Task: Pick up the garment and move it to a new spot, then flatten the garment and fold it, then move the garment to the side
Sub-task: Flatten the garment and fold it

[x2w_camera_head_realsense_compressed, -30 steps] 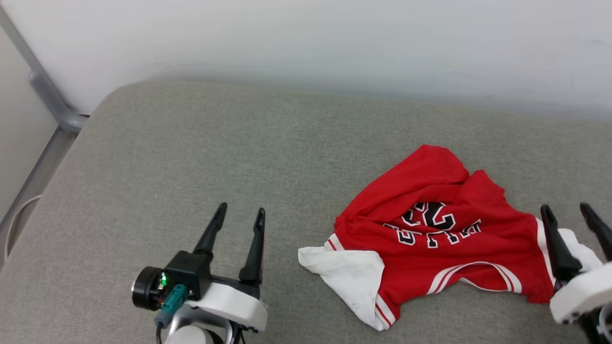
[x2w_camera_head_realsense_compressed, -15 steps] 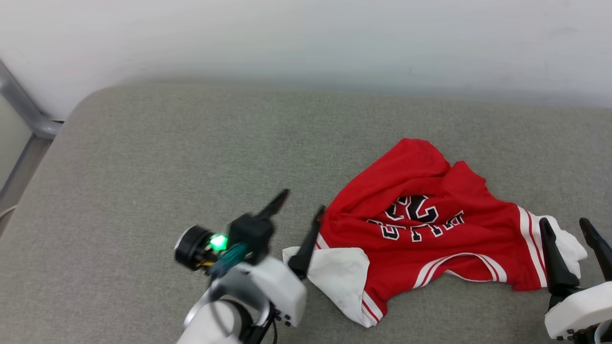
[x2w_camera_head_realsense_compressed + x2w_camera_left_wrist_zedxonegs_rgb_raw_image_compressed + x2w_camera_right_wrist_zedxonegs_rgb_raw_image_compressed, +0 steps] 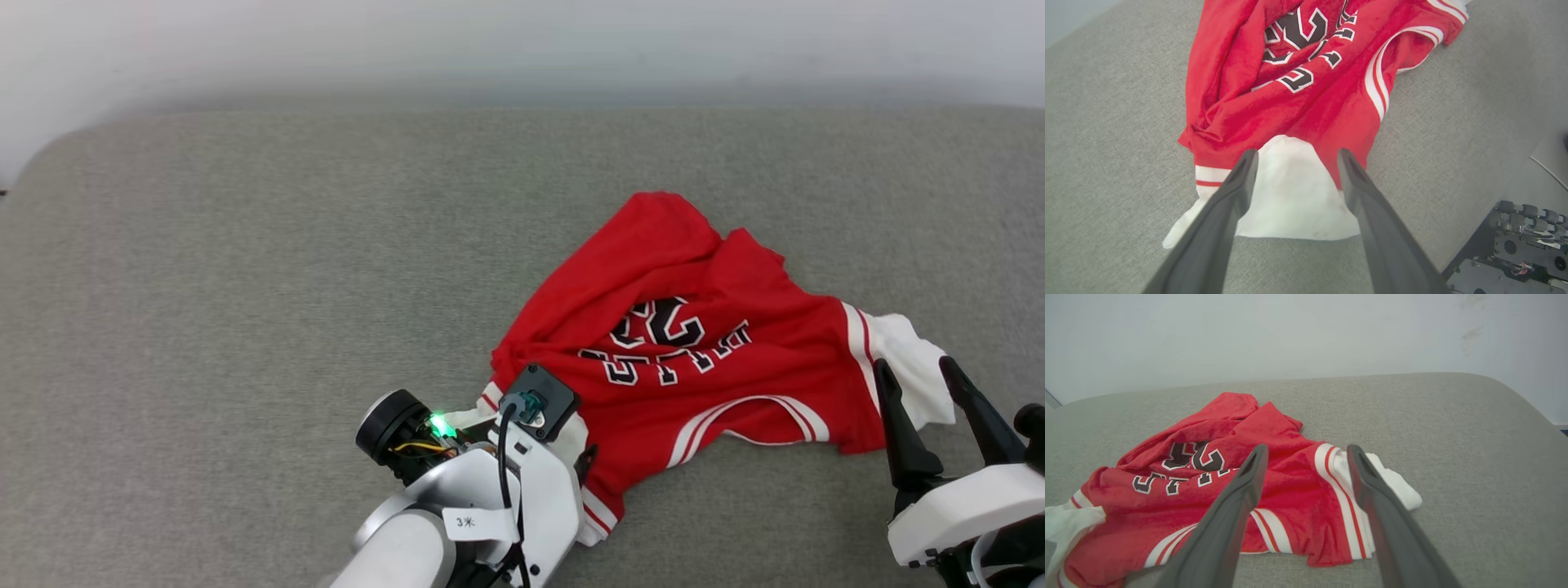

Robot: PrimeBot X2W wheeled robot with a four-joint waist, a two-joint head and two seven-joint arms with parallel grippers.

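Garment (image 3: 718,359) lies crumpled, right of centre on grey fabric cushion (image 3: 245,286): red body, white sleeves, striped trim, creased block lettering. My left gripper (image 3: 1295,154) stands spread wide over one white sleeve, holding nothing; my right gripper (image 3: 913,363) is equally wide and empty, near the other. Behind stands a pale wall (image 3: 1249,335).

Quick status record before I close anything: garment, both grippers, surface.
garment: red, crumpled, lettering facing up, lying on the grey cushion
left gripper: open, poised over a white sleeve; contact unclear
right gripper: open, by the other white sleeve, holding nothing
stage: garment not yet lifted
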